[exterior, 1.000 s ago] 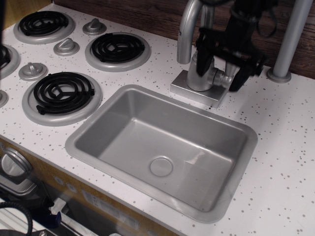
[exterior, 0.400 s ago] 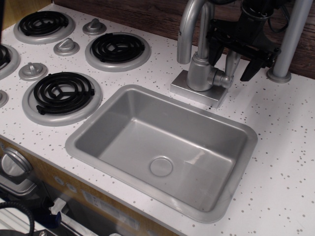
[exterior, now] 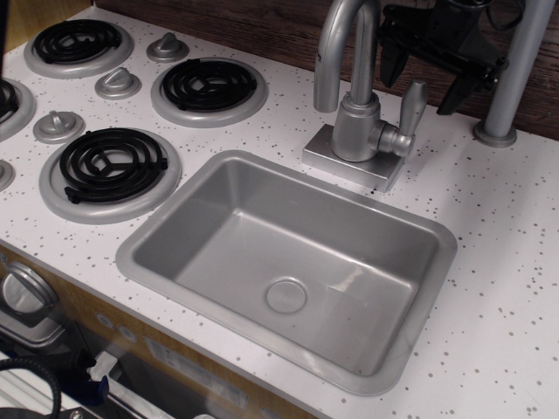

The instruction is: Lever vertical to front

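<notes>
Black gripper (exterior: 434, 68) hangs at the top right with its fingers (exterior: 460, 90) spread and nothing between them. It has risen since a second ago, when it sat low around the faucet body and hid the lever; it is now above and behind the lever and clear of it.

From the left, four coil burners (exterior: 109, 163) and four round knobs (exterior: 118, 83) lie on the speckled counter (exterior: 489, 262), unchanged. The sink (exterior: 288, 262) sits in the middle, its drain (exterior: 286, 295) near the centre. Behind its far rim is the faucet (exterior: 355, 127) with its curved spout (exterior: 336, 44). On the faucet's right side the lever (exterior: 410, 106) stands upright, tipped slightly right, joined by a stubby arm to the body, now in full view. A grey post (exterior: 515, 74) rises at the far right.
</notes>
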You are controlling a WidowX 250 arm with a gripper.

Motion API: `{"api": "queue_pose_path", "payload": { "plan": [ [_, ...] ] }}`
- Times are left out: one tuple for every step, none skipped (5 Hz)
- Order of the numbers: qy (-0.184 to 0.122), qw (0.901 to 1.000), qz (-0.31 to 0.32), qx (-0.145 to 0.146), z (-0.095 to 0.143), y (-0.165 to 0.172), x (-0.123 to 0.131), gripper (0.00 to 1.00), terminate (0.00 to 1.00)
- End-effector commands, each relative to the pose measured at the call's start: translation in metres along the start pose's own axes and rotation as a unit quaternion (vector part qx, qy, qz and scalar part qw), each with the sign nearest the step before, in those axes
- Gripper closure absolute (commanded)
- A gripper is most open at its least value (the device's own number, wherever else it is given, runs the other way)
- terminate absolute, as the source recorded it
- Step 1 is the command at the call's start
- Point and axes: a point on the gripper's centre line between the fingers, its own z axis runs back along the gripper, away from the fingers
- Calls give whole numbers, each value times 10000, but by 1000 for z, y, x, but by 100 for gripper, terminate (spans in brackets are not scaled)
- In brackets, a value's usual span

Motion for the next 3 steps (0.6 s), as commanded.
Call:
{"api": "queue_pose_path", "payload": {
  "plan": [
    [-339, 9992, 234, -10, 18, 10, 10, 100, 0],
    [-271, 9993, 249, -92, 15, 9, 9, 100, 0],
    [-221, 9993, 284, -131, 13, 7, 7, 100, 0]
  ]
}}
